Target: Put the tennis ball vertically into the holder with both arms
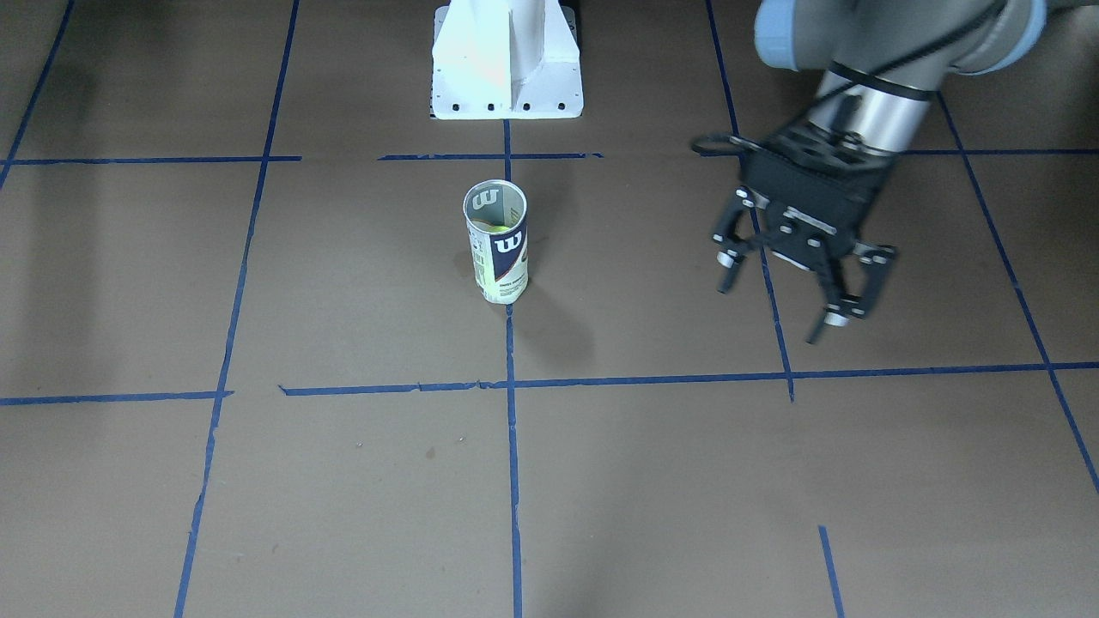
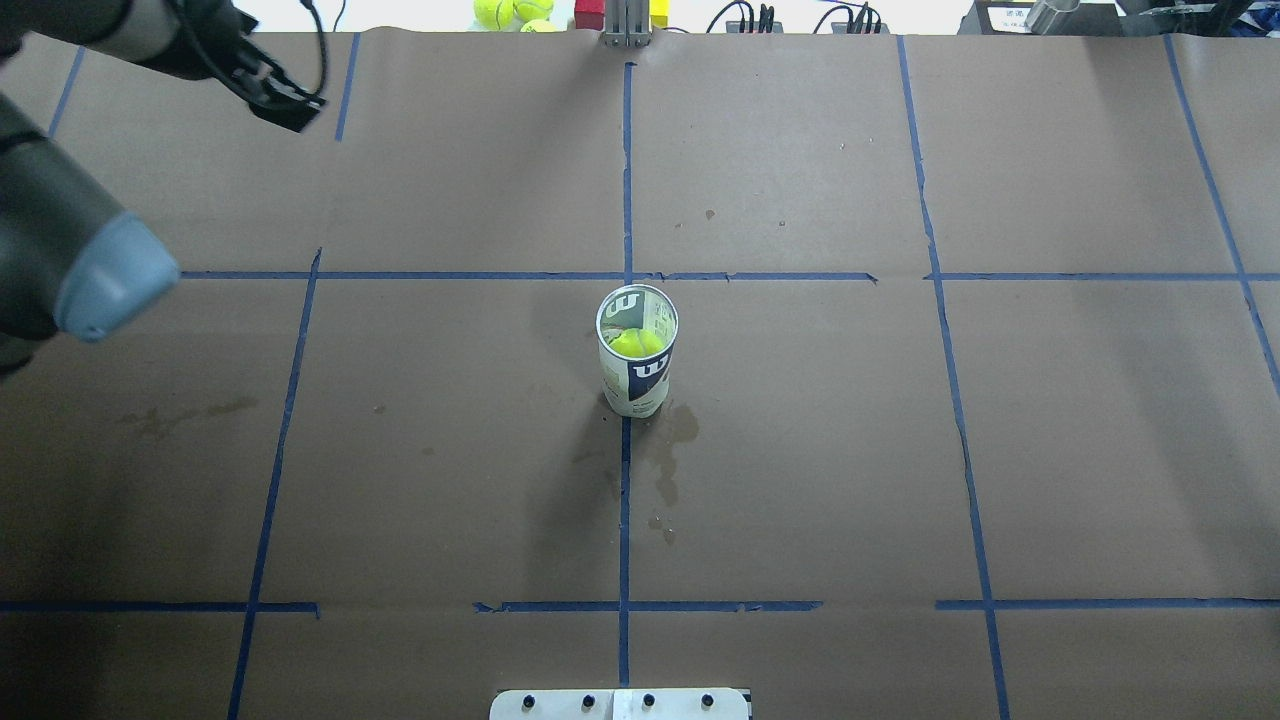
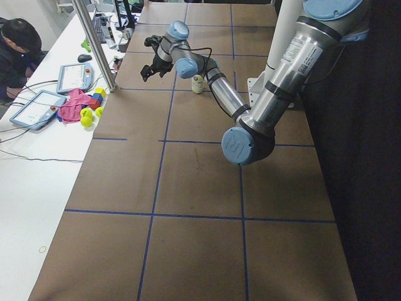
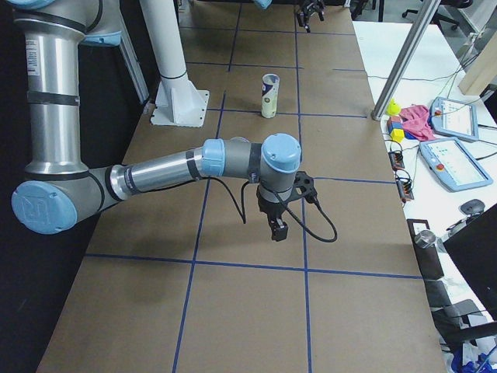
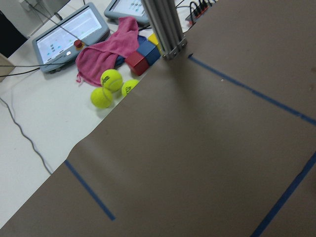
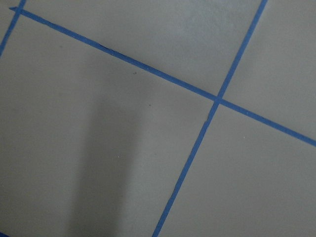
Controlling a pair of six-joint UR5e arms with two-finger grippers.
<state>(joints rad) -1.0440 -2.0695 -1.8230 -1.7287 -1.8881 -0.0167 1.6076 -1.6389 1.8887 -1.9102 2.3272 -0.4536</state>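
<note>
The holder (image 1: 498, 245), a clear can with a white-and-navy "W" label, stands upright and open at the top in the middle of the table (image 2: 637, 360). A yellow-green tennis ball (image 2: 637, 343) sits inside it, below the rim. My left gripper (image 1: 777, 300) is open and empty, above the table well off to the holder's side; in the overhead view it is at the far left corner (image 2: 288, 105). My right gripper (image 4: 276, 225) shows only in the exterior right view, high over the table far from the holder (image 4: 269, 95). I cannot tell whether it is open or shut.
The white pedestal base (image 1: 506, 60) stands at the robot's edge. Beyond the far edge lie spare tennis balls (image 5: 106, 86), a pink cloth (image 5: 111, 52), coloured blocks, tablets and a metal post (image 5: 165, 27). A person (image 3: 15, 50) sits there.
</note>
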